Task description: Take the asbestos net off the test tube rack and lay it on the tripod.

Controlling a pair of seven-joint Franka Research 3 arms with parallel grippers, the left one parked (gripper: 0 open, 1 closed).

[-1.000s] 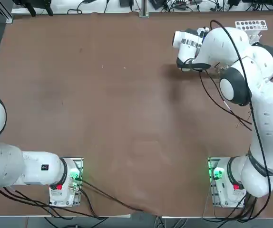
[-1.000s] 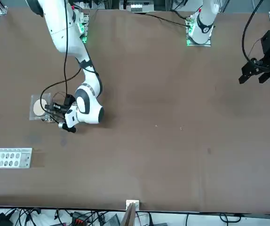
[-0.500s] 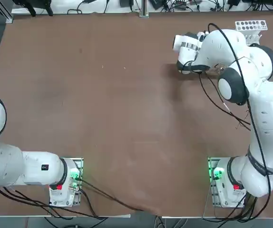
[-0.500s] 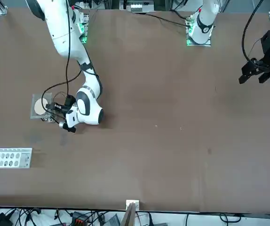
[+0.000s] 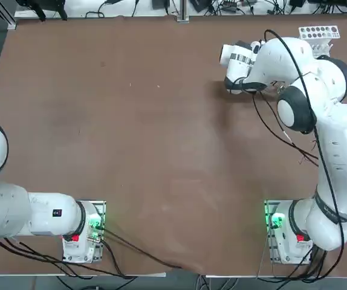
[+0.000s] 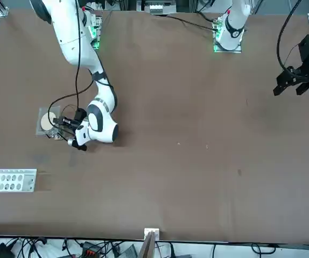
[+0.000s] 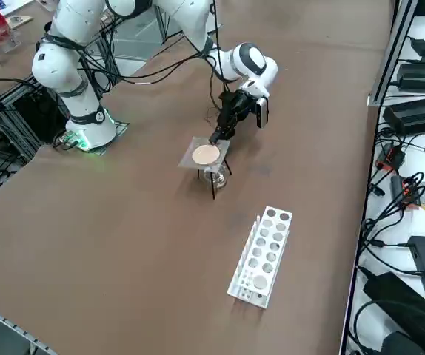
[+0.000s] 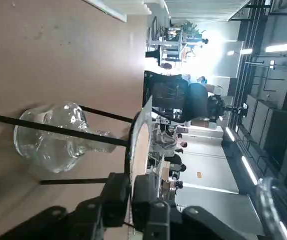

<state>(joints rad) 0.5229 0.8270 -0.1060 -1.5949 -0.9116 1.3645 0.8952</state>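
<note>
The asbestos net (image 7: 206, 154), grey mesh with a beige round patch, lies flat on the ring of the thin dark tripod (image 7: 213, 186). The front view shows the asbestos net (image 6: 48, 121) left of my wrist. My right gripper (image 7: 218, 137) reaches in level from the side, and its fingers are shut on the net's near edge. In the wrist view the net (image 8: 139, 145) shows edge-on, running between the right gripper (image 8: 130, 192) fingers, above the tripod (image 8: 58, 129) legs. The white test tube rack (image 7: 263, 255) stands apart with nothing on top of it, also visible as the rack (image 6: 9, 180) and the rack (image 5: 319, 31).
A small clear glass flask (image 8: 53, 145) sits on the table under the tripod, between its legs. Power supplies and cables (image 7: 420, 111) lie beyond the table's edge. Bare brown tabletop (image 5: 131, 121) stretches across the middle and left.
My wrist has shifted slightly toward the tripod and settled. The net stays level on the ring with the fingers at its edge.
</note>
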